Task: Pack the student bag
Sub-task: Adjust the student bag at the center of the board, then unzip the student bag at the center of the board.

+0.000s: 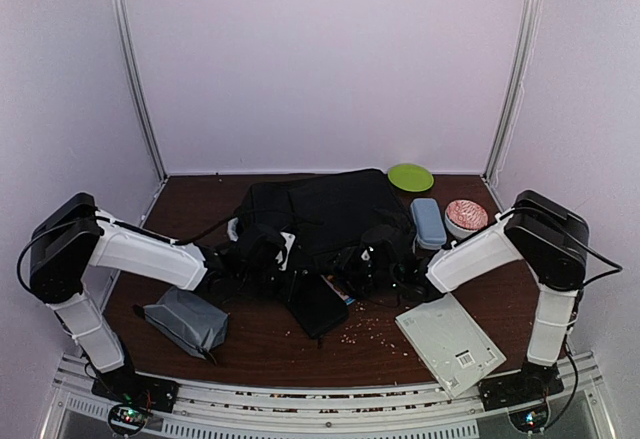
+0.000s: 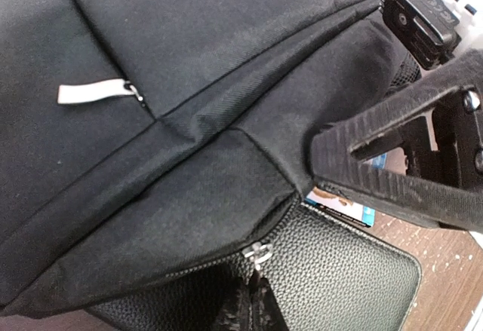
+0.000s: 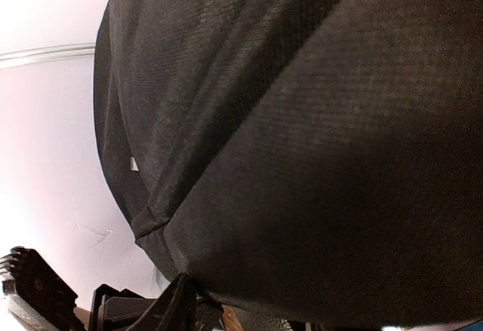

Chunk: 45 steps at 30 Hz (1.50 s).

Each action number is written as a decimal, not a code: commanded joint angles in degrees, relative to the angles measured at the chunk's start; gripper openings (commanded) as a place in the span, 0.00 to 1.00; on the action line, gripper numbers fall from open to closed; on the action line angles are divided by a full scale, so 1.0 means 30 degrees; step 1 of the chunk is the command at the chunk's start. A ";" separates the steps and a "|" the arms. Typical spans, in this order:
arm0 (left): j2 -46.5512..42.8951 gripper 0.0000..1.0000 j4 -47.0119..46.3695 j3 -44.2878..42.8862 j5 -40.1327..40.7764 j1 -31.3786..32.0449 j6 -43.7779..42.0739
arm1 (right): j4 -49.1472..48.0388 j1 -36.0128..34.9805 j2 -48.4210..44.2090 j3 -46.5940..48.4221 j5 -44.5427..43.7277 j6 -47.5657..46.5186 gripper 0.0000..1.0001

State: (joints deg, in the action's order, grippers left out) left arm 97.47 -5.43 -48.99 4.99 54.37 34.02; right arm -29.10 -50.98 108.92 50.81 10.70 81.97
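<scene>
The student bag [image 1: 322, 209] is a large black fabric bag lying at the back middle of the table. It fills the left wrist view [image 2: 189, 120] and the right wrist view [image 3: 302, 135]. My left gripper [image 1: 266, 259] is at the bag's front left edge. Its fingers [image 2: 253, 304] are shut on the pull tab under the metal zip ring [image 2: 260, 254]. My right gripper [image 1: 372, 264] is at the bag's front right edge and pinches the fabric rim, which pulls taut toward it. One of its fingers [image 2: 392, 169] shows in the left wrist view. In its own view [image 3: 192, 295] the fabric hides the far finger.
A flat black textured case [image 1: 318, 305] lies half under the bag's front edge. A grey zip pouch [image 1: 186, 320] is at front left and a white flat slab [image 1: 450, 344] at front right. A green plate [image 1: 410, 176], a blue-grey case [image 1: 428, 222] and a pink and white bowl are at back right.
</scene>
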 commanded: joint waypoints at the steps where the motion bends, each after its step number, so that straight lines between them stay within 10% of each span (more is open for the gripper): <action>1: -0.0809 0.00 0.0257 0.0381 0.0370 0.0070 -0.0366 | -0.1455 -0.0017 0.0391 0.0496 0.0158 0.0573 0.47; 19: -0.1290 0.00 0.0273 0.0750 0.0892 0.0070 -0.0368 | -0.2173 0.0070 0.0383 0.0368 0.0112 0.0726 0.00; 36: 0.0218 0.00 0.0578 -0.0245 -0.0313 0.0070 -0.0649 | -0.1264 0.0204 -0.0670 -0.0519 -0.0026 -0.0191 0.00; 45: 0.0656 0.20 0.0666 -0.0670 -0.0603 0.0072 -0.0849 | -0.1023 0.0199 -0.0481 -0.0112 0.0182 -0.0368 0.00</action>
State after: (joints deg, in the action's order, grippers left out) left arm 98.26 -3.44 -49.32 4.03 54.76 32.36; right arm -32.80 -50.68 108.27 49.54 10.74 82.37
